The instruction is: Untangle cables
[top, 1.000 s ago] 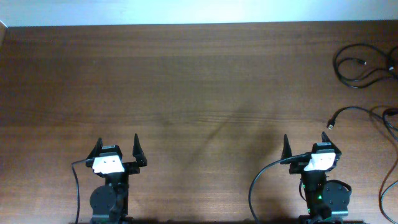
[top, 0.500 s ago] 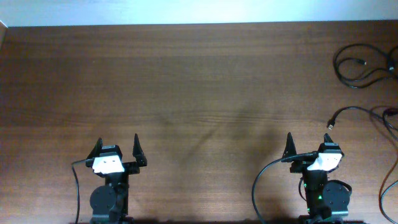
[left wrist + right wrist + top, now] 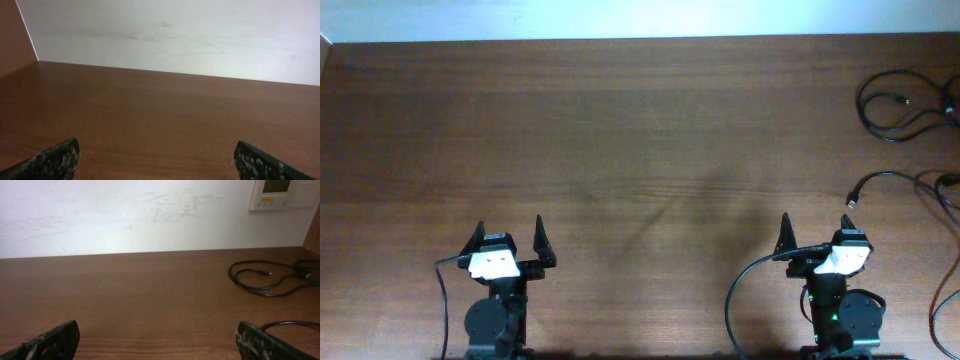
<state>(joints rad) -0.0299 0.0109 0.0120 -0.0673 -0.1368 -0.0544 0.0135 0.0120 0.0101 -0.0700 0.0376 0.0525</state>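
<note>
Thin black cables lie separate at the table's far right. One looped cable (image 3: 893,112) sits at the back right; it also shows in the right wrist view (image 3: 260,284). A second strand (image 3: 876,179) ends in a small plug (image 3: 851,201) just ahead and to the right of my right gripper (image 3: 817,236); it passes beside the right finger in the right wrist view (image 3: 290,324). More cable runs off the right edge (image 3: 947,188). My right gripper (image 3: 157,332) is open and empty. My left gripper (image 3: 508,240) (image 3: 157,152) is open and empty, far from the cables.
Thicker black arm cables (image 3: 732,295) (image 3: 444,300) hang by the arm bases at the front edge. A white wall (image 3: 175,35) runs behind the wooden table (image 3: 620,130). A wall panel (image 3: 280,194) is at the upper right.
My right gripper has shifted a little right. The left arm and the cables have not moved.
</note>
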